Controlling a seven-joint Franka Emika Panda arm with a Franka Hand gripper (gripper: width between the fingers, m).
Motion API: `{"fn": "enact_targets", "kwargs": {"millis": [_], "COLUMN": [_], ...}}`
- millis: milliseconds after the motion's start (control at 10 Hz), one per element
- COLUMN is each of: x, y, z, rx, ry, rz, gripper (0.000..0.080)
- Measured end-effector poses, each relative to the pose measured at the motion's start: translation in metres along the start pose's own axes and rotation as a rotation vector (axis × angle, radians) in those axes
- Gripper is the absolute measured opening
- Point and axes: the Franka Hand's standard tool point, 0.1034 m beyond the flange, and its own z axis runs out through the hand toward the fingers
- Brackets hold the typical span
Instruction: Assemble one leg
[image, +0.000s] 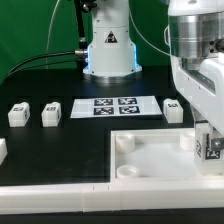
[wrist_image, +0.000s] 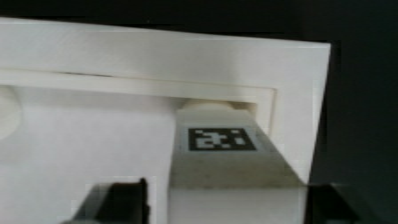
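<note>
- While the gripper (wrist_image: 217, 205) is clamping the leg (wrist_image: 228, 165) over the panel (image: 150, 160), its end is already in the corner socket (wrist_image: 217, 102).
- Any tilt is risking a jam against the rim.

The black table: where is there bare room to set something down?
Bare table lies in front of the two loose legs, left of the white panel in the exterior view. It is crowded on the right, where the gripper holds a leg over the panel's corner, beside another leg and the marker board.
</note>
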Motion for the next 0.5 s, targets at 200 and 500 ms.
{"fn": "enact_targets", "kwargs": {"millis": [200, 500], "x": [-0.0004, -0.0005], "y": [0.0, 0.0006], "z": [0.0, 0.0002], "rx": [0.0, -0.015], "ry": [0.0, -0.001], "rz": [-0.014, -0.121], "gripper": [0.0525, 0.0645]}}
